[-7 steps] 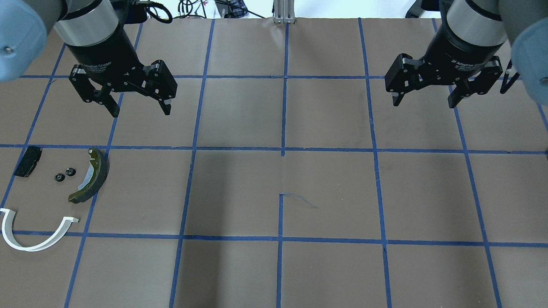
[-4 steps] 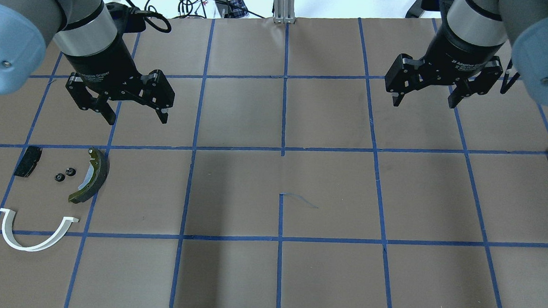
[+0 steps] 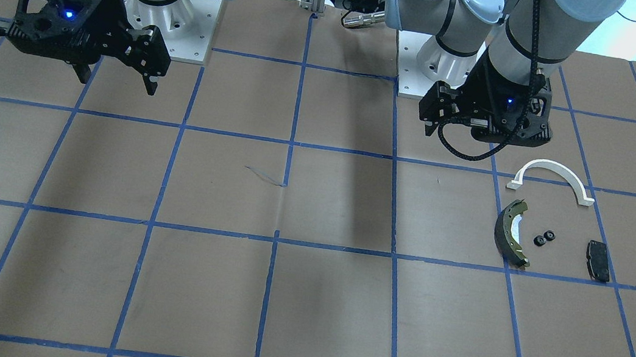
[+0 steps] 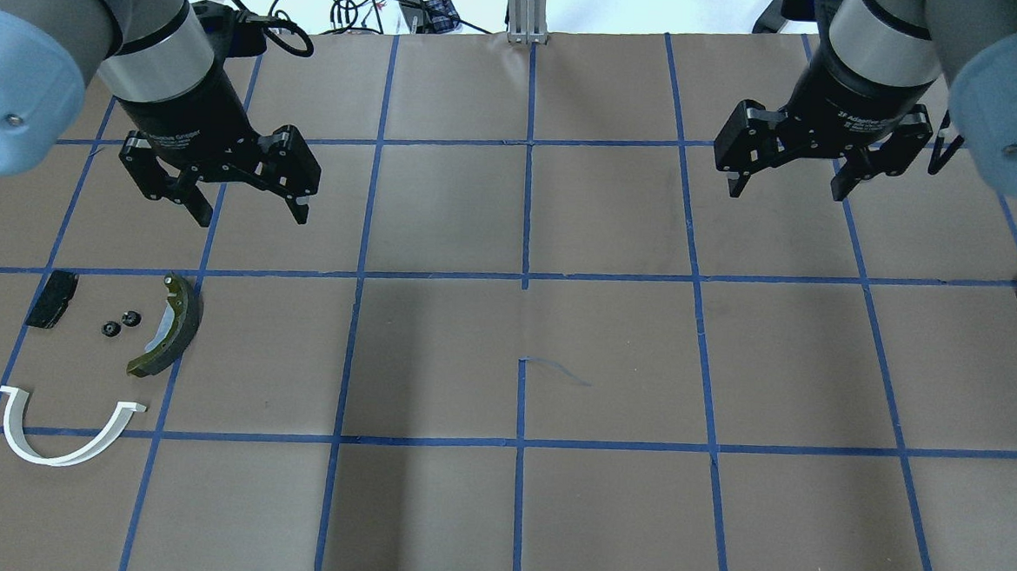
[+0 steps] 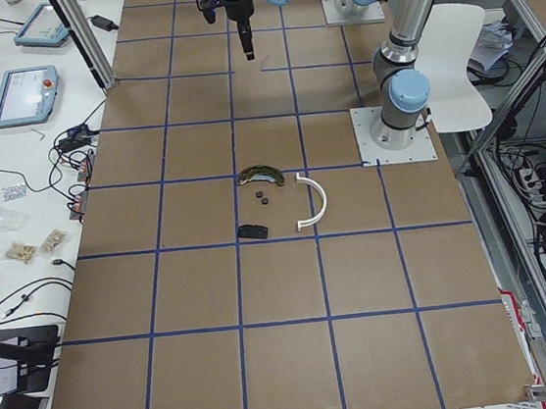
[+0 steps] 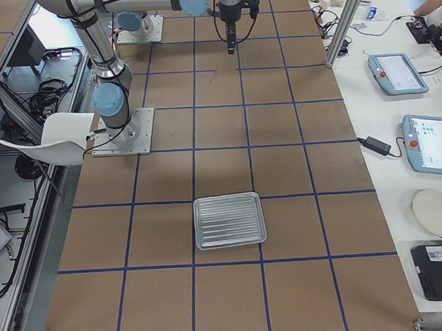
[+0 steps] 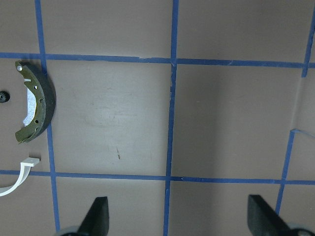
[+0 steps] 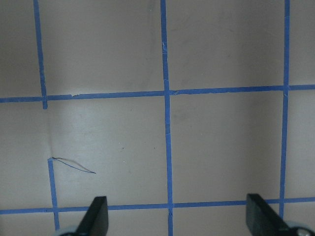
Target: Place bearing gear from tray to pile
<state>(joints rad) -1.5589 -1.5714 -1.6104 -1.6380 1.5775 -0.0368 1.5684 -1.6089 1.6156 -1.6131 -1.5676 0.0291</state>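
The table is faced with matt brown sheet, divided into squares by blue tape; the tray, a pale ribbed rectangle with rounded corners, sits at the robot's right end and shows nothing on its ribs; the left claw hangs high near the pile, spread and empty; the right claw hangs spread and empty, well apart from the tray. The pile comprises a white half-ring bracket, thin and smooth; a curved olive brake shoe with a pale inner face; a flat black pad; and, between pad and shoe, the bearing gear and a twin gear, small black toothed discs lying just beside each other. Judgement: the transfer step appears complete; the next move calls for confirming that the tray holds no further gear; if one remains, the right claw must descend on it.
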